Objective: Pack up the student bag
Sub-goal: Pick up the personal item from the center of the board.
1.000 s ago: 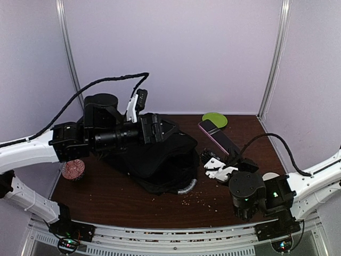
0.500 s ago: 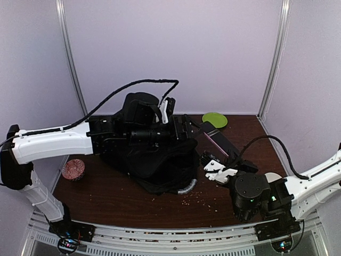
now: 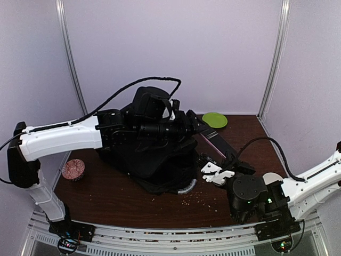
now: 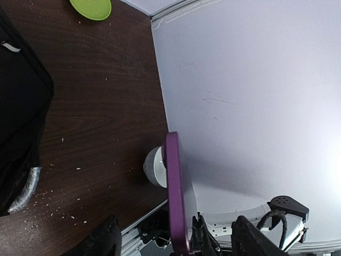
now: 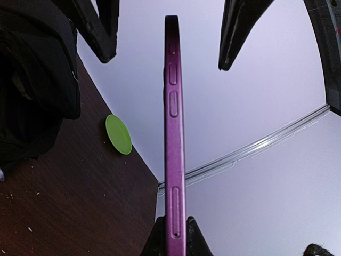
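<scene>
Purple phone (image 5: 174,133) stands edge-up, pinched low by your right pincer (image 5: 173,234). Your left pincer (image 5: 166,60) straddles it, jaws wide and not touching, likely a handover toward the student bag (image 3: 154,160).

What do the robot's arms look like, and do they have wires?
Each arm has long white shells joined by chunky black round joints. A black braided cable loops over the left arm, and another cable curves above the right arm. The jaws are black and pointed; the right arm's end has a white piece too. Tiny green lights glow on its big joint.
</scene>
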You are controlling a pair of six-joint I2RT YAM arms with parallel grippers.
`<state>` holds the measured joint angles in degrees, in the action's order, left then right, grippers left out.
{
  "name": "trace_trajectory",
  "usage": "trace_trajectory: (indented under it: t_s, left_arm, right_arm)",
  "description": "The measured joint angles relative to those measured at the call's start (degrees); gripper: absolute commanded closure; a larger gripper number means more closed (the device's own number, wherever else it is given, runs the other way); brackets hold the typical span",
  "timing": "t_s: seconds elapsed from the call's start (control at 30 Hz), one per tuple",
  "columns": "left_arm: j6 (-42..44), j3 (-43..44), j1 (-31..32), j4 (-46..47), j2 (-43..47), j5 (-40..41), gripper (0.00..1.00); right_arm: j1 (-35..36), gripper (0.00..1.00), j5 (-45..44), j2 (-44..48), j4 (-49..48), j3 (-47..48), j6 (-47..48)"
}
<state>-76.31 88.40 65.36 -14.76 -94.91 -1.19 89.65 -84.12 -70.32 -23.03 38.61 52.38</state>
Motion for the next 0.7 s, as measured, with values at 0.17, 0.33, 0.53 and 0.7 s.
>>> trace_trajectory:
  t_s: [0.17,0.33,0.53,0.7]
  left_arm:
    - [-1.2,1.4,0.0,-0.8,-3.4,-1.3,0.43]
    - [-1.7,2.5,0.0,-2.0,-3.9,-1.7,0.52]
    - [-1.9,3.3,0.0,-2.1,-4.2,-2.3,0.65]
    - [-2.1,3.3,0.0,-1.8,-4.5,-2.6,0.7]
  right_arm:
    - [0.0,1.0,0.0,-0.3,-0.2,0.0,0.0]
    - [0.0,1.0,0.0,-0.4,-0.4,0.0,0.2]
    - [0.0,1.0,0.0,-0.4,-0.1,0.0,-0.4]
    - [0.0,1.0,0.0,-0.4,3.2,0.0,-2.8]
